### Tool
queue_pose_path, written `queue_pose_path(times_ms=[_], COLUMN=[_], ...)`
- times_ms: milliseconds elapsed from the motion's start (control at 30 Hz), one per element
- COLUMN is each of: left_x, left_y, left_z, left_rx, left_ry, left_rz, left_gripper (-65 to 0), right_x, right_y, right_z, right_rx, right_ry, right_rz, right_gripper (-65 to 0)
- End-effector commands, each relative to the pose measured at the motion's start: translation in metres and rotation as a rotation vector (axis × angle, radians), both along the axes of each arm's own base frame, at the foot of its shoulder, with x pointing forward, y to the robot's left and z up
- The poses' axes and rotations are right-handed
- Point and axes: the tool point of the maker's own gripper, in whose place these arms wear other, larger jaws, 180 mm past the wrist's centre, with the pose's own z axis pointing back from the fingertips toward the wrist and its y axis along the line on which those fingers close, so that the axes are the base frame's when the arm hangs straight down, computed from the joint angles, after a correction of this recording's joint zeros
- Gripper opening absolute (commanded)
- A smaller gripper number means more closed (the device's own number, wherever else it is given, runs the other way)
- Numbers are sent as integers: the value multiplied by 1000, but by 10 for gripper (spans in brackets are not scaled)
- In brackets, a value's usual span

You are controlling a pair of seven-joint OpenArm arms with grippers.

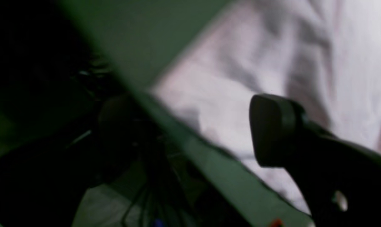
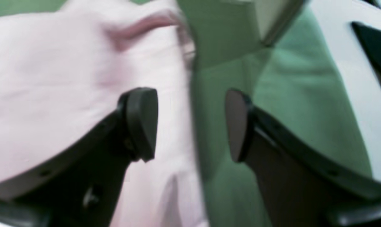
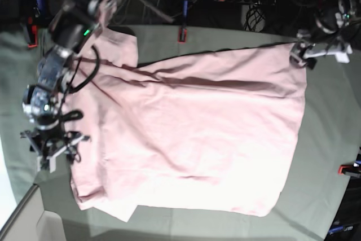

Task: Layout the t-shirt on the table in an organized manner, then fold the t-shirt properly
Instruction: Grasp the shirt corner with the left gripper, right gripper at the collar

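Two arms are working at opposite ends of the t-shirt [image 3: 186, 134], which is lying spread across your bench [image 3: 327, 117], pale pink, plain side showing, with creases running along its length. In the base view its hem end is sitting at the right and its sleeves at the left, one sleeve lying flat toward the far edge and the other bunching slightly near the front corner.

Your left gripper [image 3: 300, 56] is hovering at the far hem corner, right by the bench edge. In the left wrist view only one of its fingers [image 1: 272, 129] is showing clearly, over pink cloth; the other is a dark blur beyond the edge, so the jaws are standing spread with nothing between them.

Your right gripper [image 2: 190, 124] is sitting at the sleeve-side edge. Its jaws are standing apart and straddling the fabric's border: one finger over pink cloth, the other over green covering. Nothing is being pinched.

Red-and-black clamps [image 3: 182, 33] are sitting on the bench edges.
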Motion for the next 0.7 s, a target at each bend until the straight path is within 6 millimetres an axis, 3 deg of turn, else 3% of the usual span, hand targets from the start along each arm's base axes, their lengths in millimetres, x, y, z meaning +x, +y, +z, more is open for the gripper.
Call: queue_pose_path(times_ms=[0,133,300,467,667], left_x=[2,10,21,15,10], left_y=[6,-1,0,8,11], left_z=[8,17,23,12,6], left_rx=[25,20,29,95,141], left_ry=[-17,-53,-77,-25,2], left_rz=[-12,-12,-21,-34,-42], left_gripper=[-98,-98,-98,-103,-209], right_x=[1,-32,-62,-89,-117], right_y=[-2,11,8,6,5], right_z=[17,6,0,-4,-6], right_rx=[-19,-37,-72,-64,-48], right_ry=[-42,13,48,59,68], right_rz=[10,53,49,42,37], right_gripper=[-310,-311,-311,-311,-311])
